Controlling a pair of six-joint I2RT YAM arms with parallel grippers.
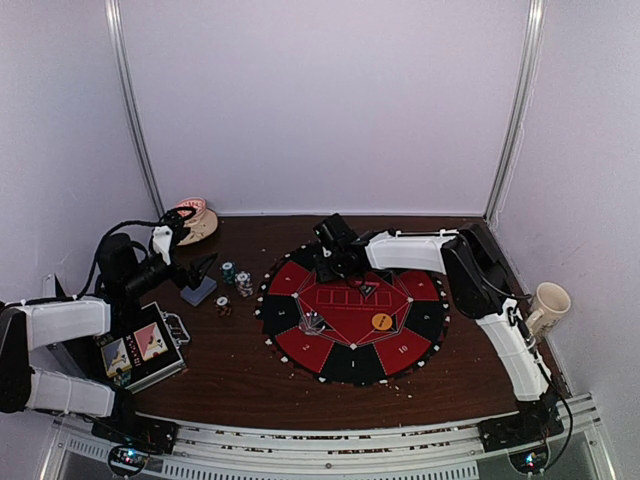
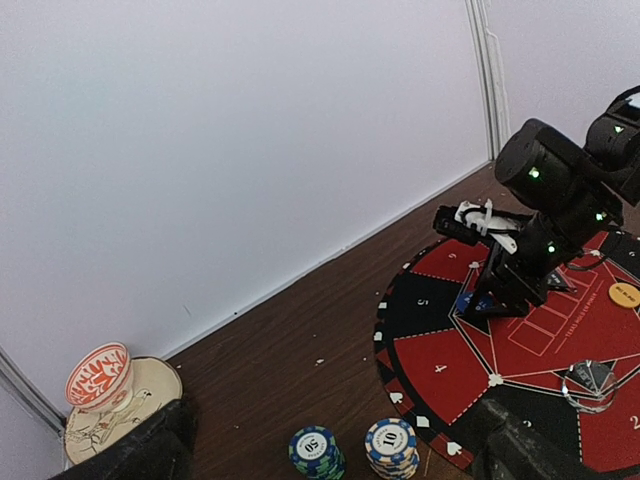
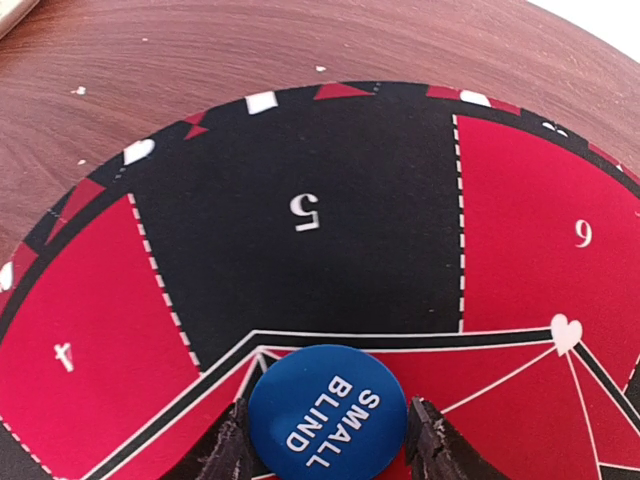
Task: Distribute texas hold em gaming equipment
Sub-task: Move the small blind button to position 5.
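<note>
I'm gripping the blue small-blind button (image 3: 327, 412) in the right jaws, beside the mat (image 3: 350, 150)'s black 5; the left jaws are gaping wide.

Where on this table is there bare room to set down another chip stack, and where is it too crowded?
Free: the wood strip between the mat and the arm bases, the wood between the mat's far edge and the back wall, and seat 5 and seat 4. Crowded: left of the mat, among chip stacks, left fingers and metal case.
</note>
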